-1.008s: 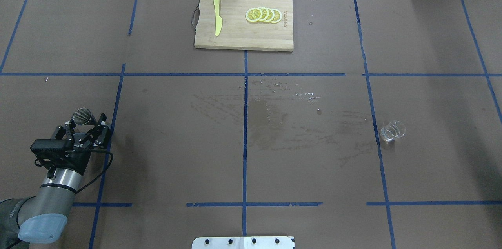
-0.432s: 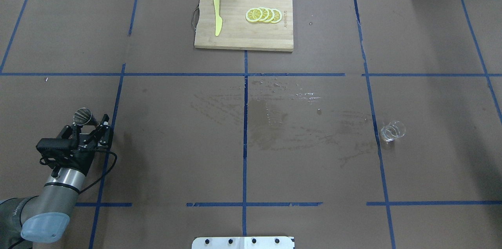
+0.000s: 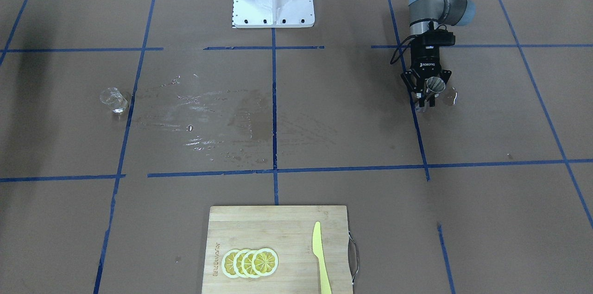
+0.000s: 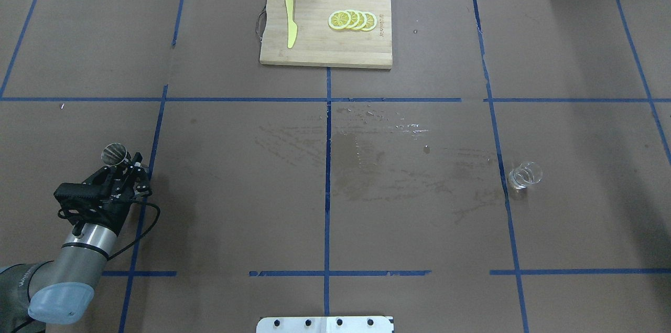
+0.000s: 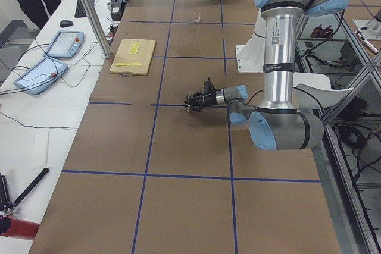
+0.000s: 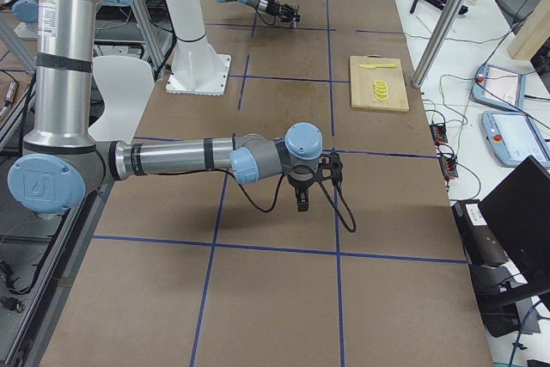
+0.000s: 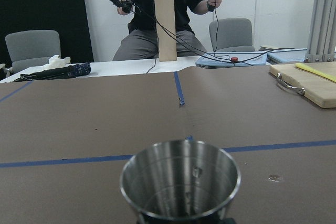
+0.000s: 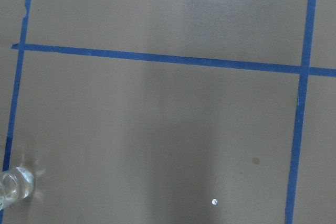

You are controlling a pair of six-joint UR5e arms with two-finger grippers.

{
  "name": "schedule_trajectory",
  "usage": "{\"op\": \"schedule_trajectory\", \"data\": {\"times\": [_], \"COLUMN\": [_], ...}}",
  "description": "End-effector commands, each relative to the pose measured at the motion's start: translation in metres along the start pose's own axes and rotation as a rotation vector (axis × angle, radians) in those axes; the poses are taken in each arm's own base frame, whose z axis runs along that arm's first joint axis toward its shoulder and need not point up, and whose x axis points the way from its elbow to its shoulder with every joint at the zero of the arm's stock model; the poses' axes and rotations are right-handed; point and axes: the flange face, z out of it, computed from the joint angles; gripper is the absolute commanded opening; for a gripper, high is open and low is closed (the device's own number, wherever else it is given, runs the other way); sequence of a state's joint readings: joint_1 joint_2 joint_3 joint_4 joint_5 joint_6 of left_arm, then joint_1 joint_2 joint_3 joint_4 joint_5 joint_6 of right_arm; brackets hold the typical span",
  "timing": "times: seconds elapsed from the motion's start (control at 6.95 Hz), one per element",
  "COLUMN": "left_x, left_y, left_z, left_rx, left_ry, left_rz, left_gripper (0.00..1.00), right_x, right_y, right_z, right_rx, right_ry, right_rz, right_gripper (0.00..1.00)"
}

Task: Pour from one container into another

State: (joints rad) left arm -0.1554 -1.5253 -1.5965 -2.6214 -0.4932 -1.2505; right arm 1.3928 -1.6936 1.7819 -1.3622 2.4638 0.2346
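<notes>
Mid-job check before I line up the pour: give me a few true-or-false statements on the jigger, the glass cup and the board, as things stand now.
1. The left end effector holds the jigger. True.
2. The glass cup is lifted off the table. False: it stands alone on the table, with nothing touching it.
3. Lemon slices and a yellow knife lie on the cutting board. True.
4. The jigger hangs directly over the glass cup. False: they are at opposite sides of the table.
5. Wet streaks mark the middle of the table. True.
</notes>
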Motion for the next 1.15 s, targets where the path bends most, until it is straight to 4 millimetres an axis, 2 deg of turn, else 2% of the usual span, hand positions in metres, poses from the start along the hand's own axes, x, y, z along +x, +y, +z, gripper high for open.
{"op": "schedule_trajectory", "data": {"times": [0.0,0.14,0.29,0.43,0.58,0.72,0.86,1.01], "left_x": [0.004,0.003,0.01,0.04,0.094,0.115,0.146,0.19], "left_y": [-0.014,-0.04,-0.072,-0.084,-0.101,-0.107,-0.109,-0.108], "left_z": [0.001,0.002,-0.007,-0.008,-0.006,-0.008,-0.011,-0.004], "left_rx": [-0.001,0.044,0.097,0.125,0.161,0.172,0.134,0.119], "left_ry": [0.025,0.06,0.117,0.148,0.179,0.197,0.277,0.315], "left_rz": [0.01,-0.001,0.024,0.065,0.094,0.143,0.129,0.117], "left_gripper": [0.0,0.0,0.0,0.0,0.0,0.0,0.0,0.0], "right_x": [-0.002,-0.009,-0.02,-0.041,-0.073,-0.108,-0.141,-0.184], "right_y": [-0.001,-0.004,-0.007,-0.008,-0.008,-0.007,-0.009,-0.001], "right_z": [-0.001,-0.005,-0.012,-0.022,-0.021,-0.019,-0.024,-0.02], "right_rx": [0.001,0.008,0.023,0.043,0.039,0.033,0.042,0.075], "right_ry": [-0.009,-0.021,-0.026,-0.035,-0.049,-0.062,-0.082,-0.056], "right_rz": [-0.004,-0.017,-0.038,-0.08,-0.144,-0.218,-0.259,-0.266], "right_gripper": [1.0,1.0,1.0,1.0,1.0,1.0,1.0,1.0]}}
